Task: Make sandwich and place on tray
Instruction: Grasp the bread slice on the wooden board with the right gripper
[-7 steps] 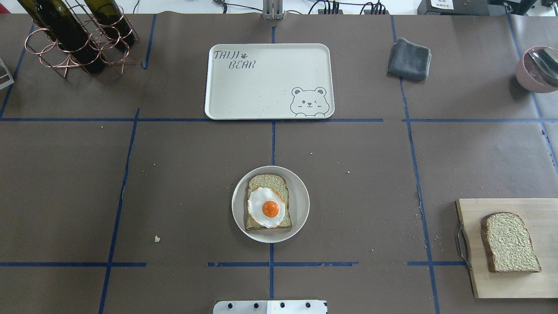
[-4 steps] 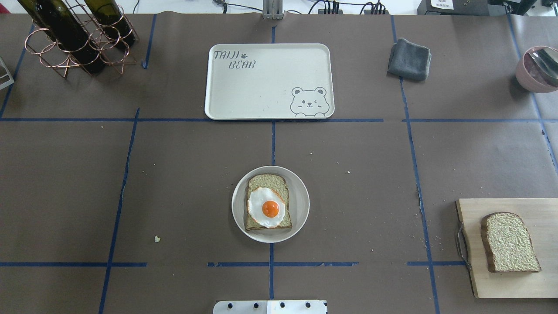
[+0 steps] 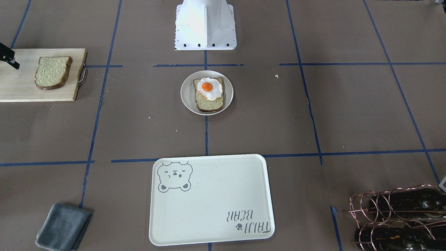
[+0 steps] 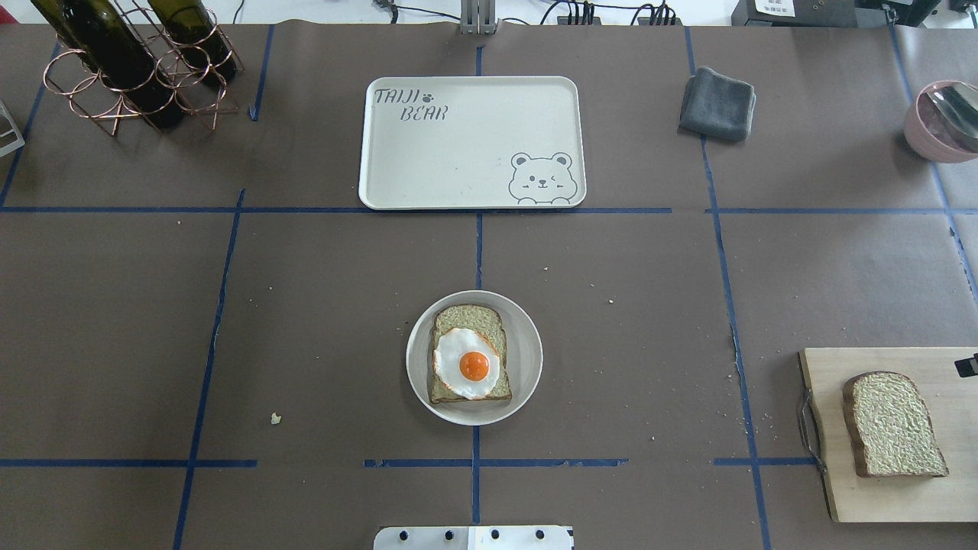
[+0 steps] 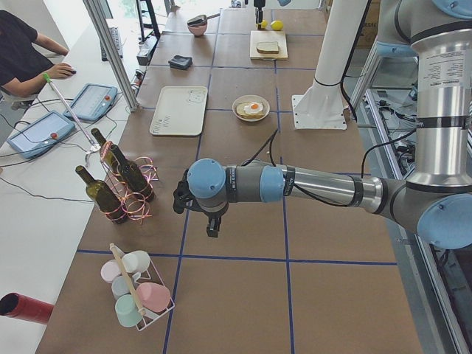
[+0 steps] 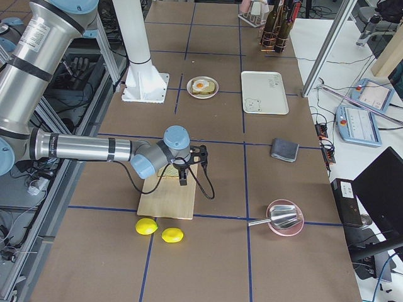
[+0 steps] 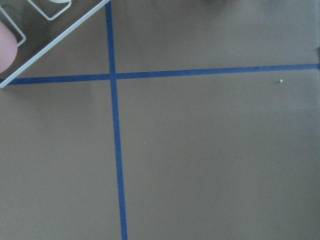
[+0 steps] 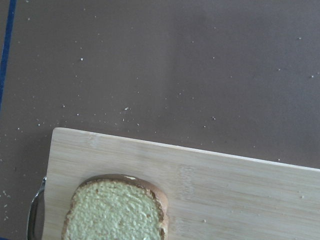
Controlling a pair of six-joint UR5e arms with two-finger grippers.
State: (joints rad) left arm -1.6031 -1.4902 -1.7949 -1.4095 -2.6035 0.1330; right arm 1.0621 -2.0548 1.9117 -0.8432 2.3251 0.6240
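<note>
Right hand (image 4: pixel 968 365) over wooden board (image 4: pixel 863 489); bread slice (image 4: pixel 892 425) nearby, not touching

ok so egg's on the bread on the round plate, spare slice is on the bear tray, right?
No: the spare brown-crusted bread slice lies on the pale wooden board, not the cream bear tray, per the overhead view. Rest is right.

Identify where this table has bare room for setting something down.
Bare: the brown paper between the cream bear-printed tray and the round cream plate, and left of that plate. Crowded: the pale wooden board holding a bread slice.
</note>
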